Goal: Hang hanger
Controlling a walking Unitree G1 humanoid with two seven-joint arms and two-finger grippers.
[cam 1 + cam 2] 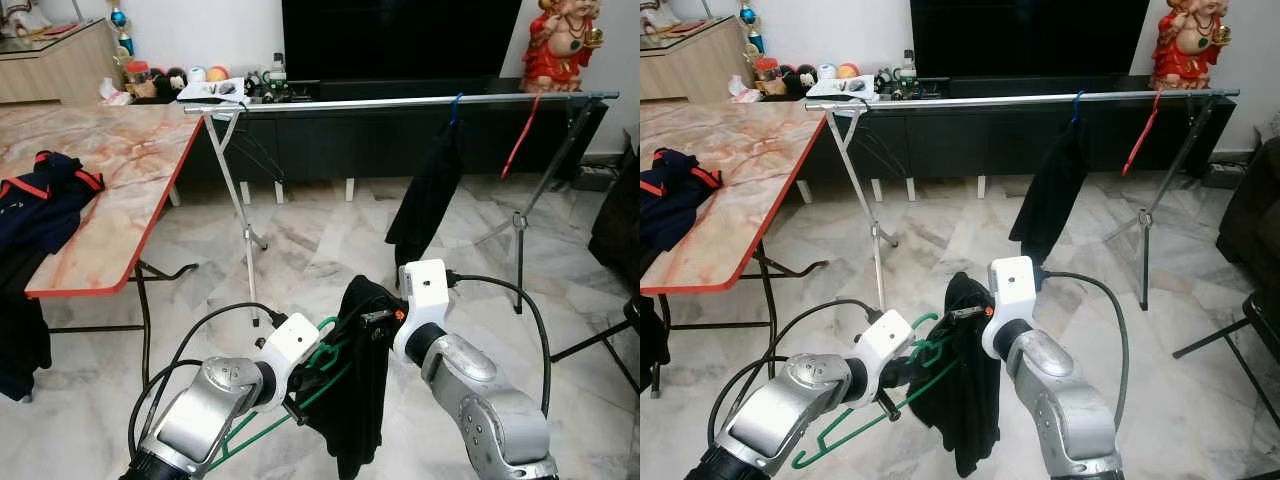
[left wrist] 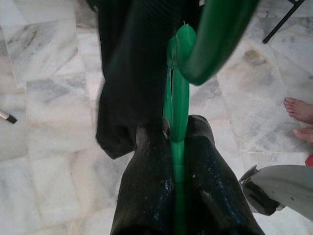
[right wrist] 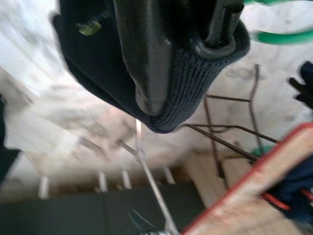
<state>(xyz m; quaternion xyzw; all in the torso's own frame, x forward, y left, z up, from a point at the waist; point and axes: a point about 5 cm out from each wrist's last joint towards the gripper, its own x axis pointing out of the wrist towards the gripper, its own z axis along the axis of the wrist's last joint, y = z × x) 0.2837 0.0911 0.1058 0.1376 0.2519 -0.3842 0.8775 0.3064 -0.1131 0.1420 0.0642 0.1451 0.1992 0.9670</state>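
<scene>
- Where the left eye view looks down over the marble floor [image 1: 330, 250], the left gripper [image 1: 300, 395] is clamped on a green hanger [image 1: 325, 372], which slants down toward the lower left. The right gripper [image 1: 378, 322] pinches the top of a dark garment [image 1: 355, 400] that hangs just beside the hanger's hook. Farther off, a metal rail [image 1: 400, 101] on crossed legs carries another black garment [image 1: 425, 200] and a red hanger [image 1: 520, 135]. A marble-topped table [image 1: 120, 160] with a red edge stands to the left, with dark clothes [image 1: 40, 195] on it.
- Seen from the right eye, the same green hanger [image 1: 880, 405] sits between the two arms, well short of the rail [image 1: 1020, 98].
- At the left wrist, both black fingers [image 2: 146, 196] are closed on the green hanger [image 2: 177, 112], its hook curling just above; a person's bare foot [image 2: 299, 108] rests on the floor.
- At the right wrist, the fingers [image 3: 142, 58] are closed on knitted dark cloth [image 3: 190, 83]; the picture is blurred.
</scene>
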